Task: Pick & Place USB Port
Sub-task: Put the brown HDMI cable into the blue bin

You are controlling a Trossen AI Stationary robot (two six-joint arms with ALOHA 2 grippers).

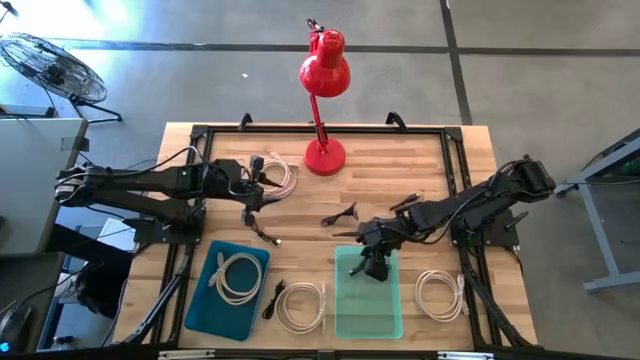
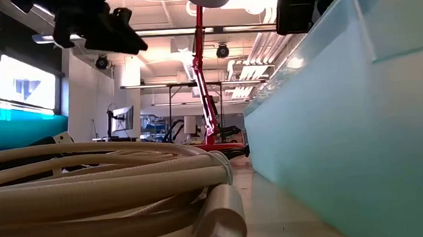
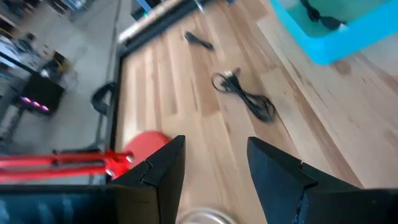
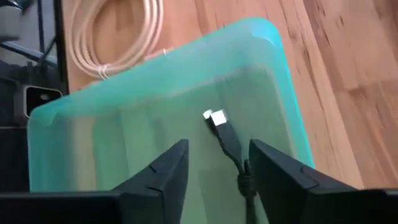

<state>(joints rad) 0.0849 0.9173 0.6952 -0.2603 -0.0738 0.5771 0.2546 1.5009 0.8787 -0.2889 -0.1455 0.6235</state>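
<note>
Hovering over the green bin, right tool spread, black USB cable between fingers, no readable writing

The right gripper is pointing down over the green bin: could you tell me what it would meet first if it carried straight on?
Probably the black USB cable lying in the translucent green bin, directly ahead of the open right gripper; just past it, the bin floor. How much gap remains is hard to judge.
</note>
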